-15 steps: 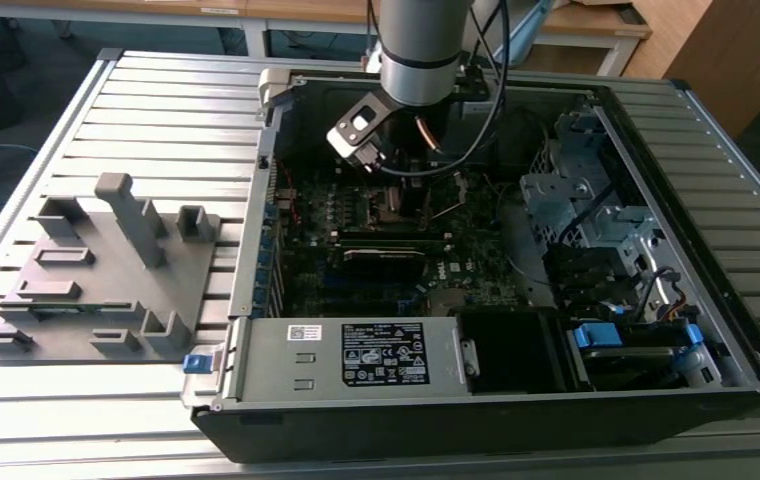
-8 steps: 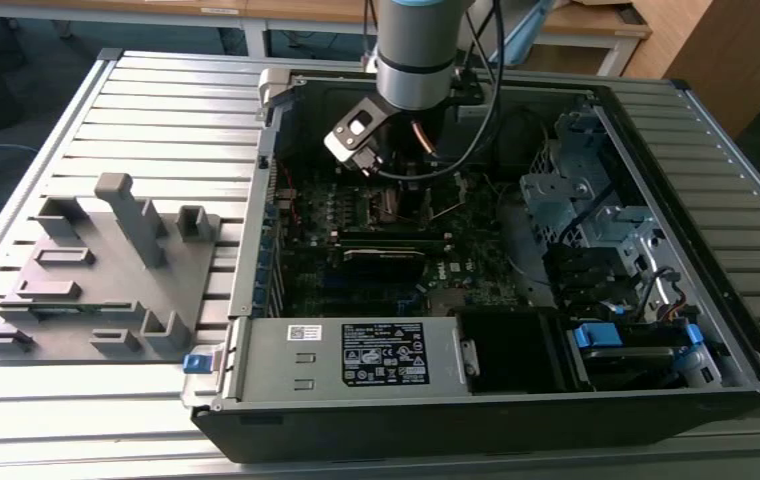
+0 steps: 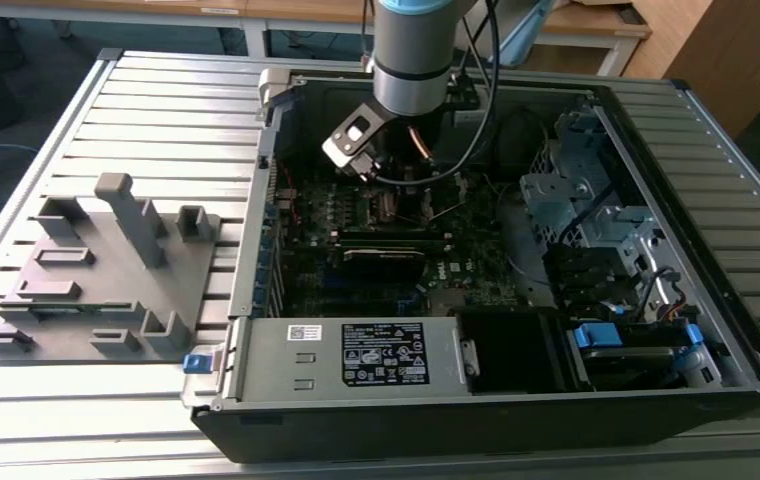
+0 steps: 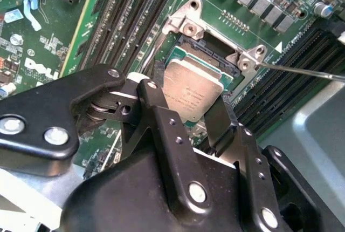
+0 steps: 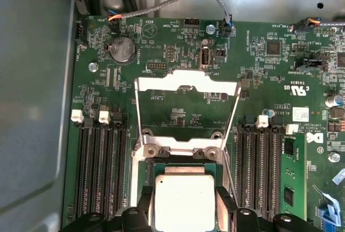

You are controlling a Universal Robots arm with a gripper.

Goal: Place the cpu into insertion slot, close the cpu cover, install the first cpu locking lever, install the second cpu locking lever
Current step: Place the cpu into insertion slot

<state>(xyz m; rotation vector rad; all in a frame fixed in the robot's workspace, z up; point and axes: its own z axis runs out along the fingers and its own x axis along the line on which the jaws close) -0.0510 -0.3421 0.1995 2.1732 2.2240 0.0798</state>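
Pincer [image 4: 193, 89] clamps the cpu [image 5: 183, 199] by two opposite edges, right at the slot [image 4: 207, 54]; cover [image 5: 186, 83] flipped open.

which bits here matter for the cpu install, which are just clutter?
Job:
cpu
insertion slot
cpu cover, flipped open
locking lever
hand, closed on the cpu

Lying about:
grey fixture plate
memory slots
coin cell
power supply

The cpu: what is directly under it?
The insertion slot lies under the cpu; its dark frame shows along one edge. Its contacts beneath the cpu are covered.
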